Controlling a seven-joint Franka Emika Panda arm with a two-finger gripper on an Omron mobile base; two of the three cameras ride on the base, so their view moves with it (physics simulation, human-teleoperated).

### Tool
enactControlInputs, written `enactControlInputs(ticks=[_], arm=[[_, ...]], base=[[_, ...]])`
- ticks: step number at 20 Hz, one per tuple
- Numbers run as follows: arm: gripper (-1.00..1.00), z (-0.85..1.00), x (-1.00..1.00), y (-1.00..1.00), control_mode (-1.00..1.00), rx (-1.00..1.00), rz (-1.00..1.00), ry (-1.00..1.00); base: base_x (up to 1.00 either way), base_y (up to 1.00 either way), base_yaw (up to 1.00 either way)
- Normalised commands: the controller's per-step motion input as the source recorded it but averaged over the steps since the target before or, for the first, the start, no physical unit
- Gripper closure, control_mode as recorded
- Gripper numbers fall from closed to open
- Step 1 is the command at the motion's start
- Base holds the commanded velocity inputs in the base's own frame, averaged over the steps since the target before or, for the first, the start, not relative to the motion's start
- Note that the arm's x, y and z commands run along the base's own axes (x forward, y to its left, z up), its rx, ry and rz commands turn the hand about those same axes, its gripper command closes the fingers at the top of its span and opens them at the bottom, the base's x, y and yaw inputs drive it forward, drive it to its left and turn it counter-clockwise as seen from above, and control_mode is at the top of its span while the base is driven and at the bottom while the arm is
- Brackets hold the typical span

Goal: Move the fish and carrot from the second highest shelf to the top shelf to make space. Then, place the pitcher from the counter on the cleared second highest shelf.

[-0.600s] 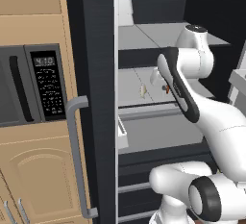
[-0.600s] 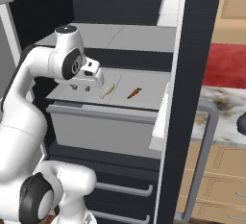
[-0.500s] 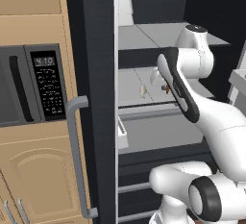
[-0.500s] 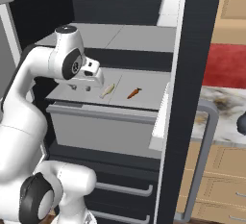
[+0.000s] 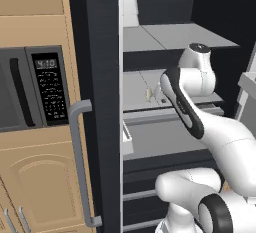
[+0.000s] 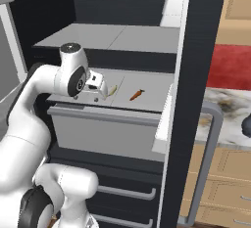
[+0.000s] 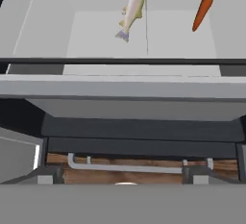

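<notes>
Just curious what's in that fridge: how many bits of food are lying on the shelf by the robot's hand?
2: the fish and the carrot, side by side and apart on the second highest shelf. More may be hidden.

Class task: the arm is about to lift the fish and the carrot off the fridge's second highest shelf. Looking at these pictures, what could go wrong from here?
1. The fish is a thin sliver lying flat on the second highest shelf, so the open end effector may close on nothing or push it back.
2. The carrot lies close by and could be knocked.
3. The top shelf hangs low overhead, so lifting could strike it.

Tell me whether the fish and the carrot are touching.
Apart. The hand view shows bare grey shelf between the fish and the carrot.
</notes>
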Motion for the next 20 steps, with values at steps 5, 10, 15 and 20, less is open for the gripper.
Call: enactControlInputs(ticks=[5,10,15,20], arm=[[-1.00,-0.46,0.31,0.01,-1.00,0.00,-0.02,-0.13],[-1.00,-0.28,0.47,0.00,-1.00,0.00,-0.05,-0.11],[-1.00,-0.07,0.59,0.00,-1.00,0.00,-0.08,-0.03],[-1.00,0.00,0.63,0.00,-1.00,0.00,-0.10,0.00]], base=[[0.00,0.00,0.00],[0.00,0.00,0.00],[0.00,0.00,0.00],[0.00,0.00,0.00]])
